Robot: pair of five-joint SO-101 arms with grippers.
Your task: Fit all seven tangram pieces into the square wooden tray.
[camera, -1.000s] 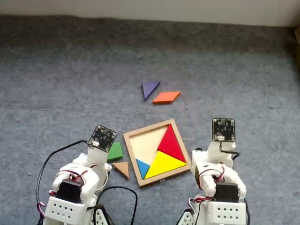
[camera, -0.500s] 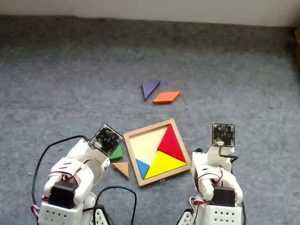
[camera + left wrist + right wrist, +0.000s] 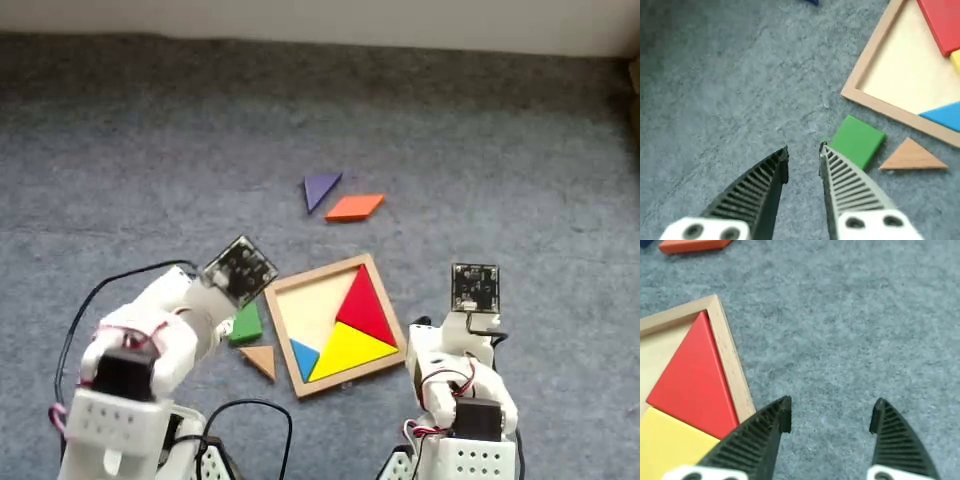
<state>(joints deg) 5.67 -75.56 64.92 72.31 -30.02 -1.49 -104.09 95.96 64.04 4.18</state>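
The square wooden tray (image 3: 315,272) lies near centre on the grey carpet (image 3: 150,150), holding the red triangle (image 3: 365,305), yellow triangle (image 3: 350,350) and blue triangle (image 3: 303,357). The green square (image 3: 857,140) and tan triangle (image 3: 911,156) lie just left of it, with the purple triangle (image 3: 320,188) and orange parallelogram (image 3: 355,207) farther off. The left gripper (image 3: 804,148) hovers by the green square, jaws barely parted (one tip at its corner). The right gripper (image 3: 832,407) hangs spread wide over carpet right of the tray. The left gap looks narrower than the square, so descending may shove the piece, not grasp it.

High camera overlooks the table (image 3: 500,130); both wrist cameras look closely at the tray (image 3: 305,315).
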